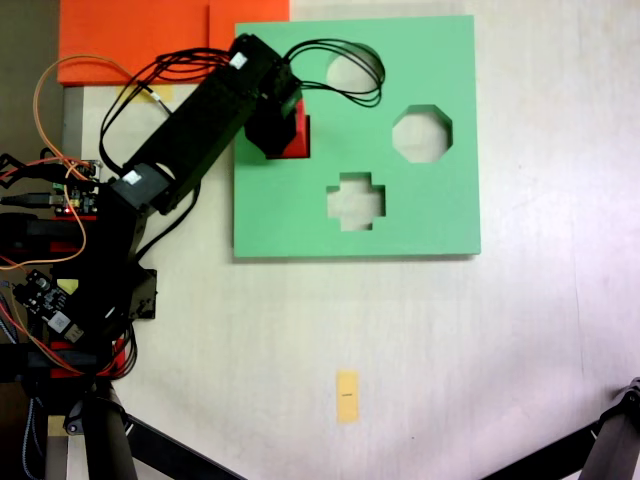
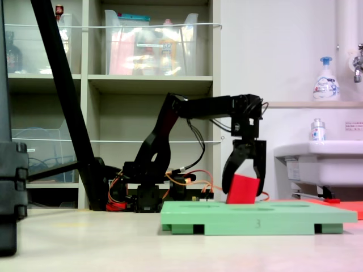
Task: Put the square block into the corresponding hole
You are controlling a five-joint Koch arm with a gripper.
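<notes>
The square block (image 2: 243, 190), a red foam cube, is held tilted with its lower edge at the surface of the green board (image 2: 283, 215). My gripper (image 2: 244, 182) points down at a slight tilt, shut on its upper part with a finger on each side. In the fixed view from above, the gripper (image 1: 278, 128) covers most of the block (image 1: 298, 140), which sits near the board's (image 1: 440, 215) left edge. The corresponding hole lies hidden beneath the gripper and block. I cannot tell whether the block's bottom has entered it.
The board also has a round cutout (image 1: 345, 68), an octagonal cutout (image 1: 422, 133) and a cross cutout (image 1: 356, 200). Orange foam sheets (image 1: 140, 40) lie behind the arm's base. A yellow tape mark (image 1: 347, 395) is on the table in front.
</notes>
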